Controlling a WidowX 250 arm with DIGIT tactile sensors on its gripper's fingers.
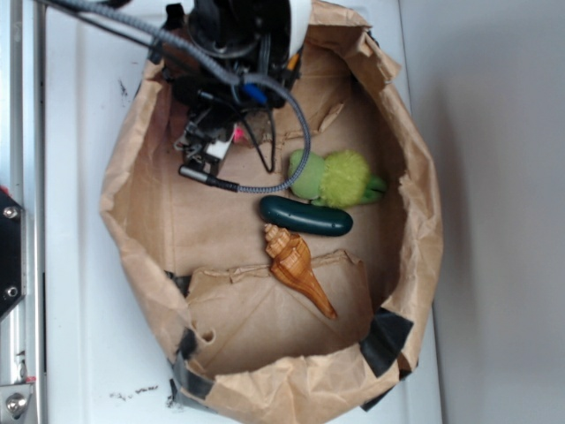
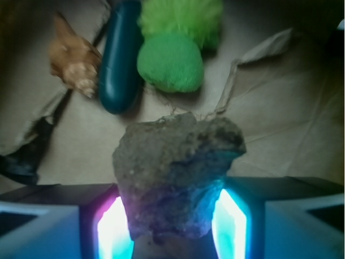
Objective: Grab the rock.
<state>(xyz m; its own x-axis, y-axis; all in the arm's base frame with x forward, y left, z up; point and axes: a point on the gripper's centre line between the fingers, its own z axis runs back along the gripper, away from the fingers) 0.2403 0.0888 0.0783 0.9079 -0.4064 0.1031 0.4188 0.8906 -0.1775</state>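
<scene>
The rock (image 2: pixel 178 162), a rough grey-brown lump, fills the middle of the wrist view. My gripper (image 2: pixel 170 216) is shut on it, and both glowing pads (image 2: pixel 114 229) press against its sides. In the exterior view the gripper (image 1: pixel 207 150) hangs over the upper left of the brown paper bag (image 1: pixel 132 221), and the arm hides the rock there. Whether the rock rests on the paper or is lifted off it, I cannot tell.
Beyond the rock lie a dark green cucumber (image 2: pixel 119 56), an orange-brown spiral seashell (image 2: pixel 73 56) and a fuzzy green plush toy (image 2: pixel 172 48). In the exterior view they sit mid-bag: the cucumber (image 1: pixel 305 215), the seashell (image 1: pixel 296 262) and the plush toy (image 1: pixel 334 178). Crumpled bag walls ring everything.
</scene>
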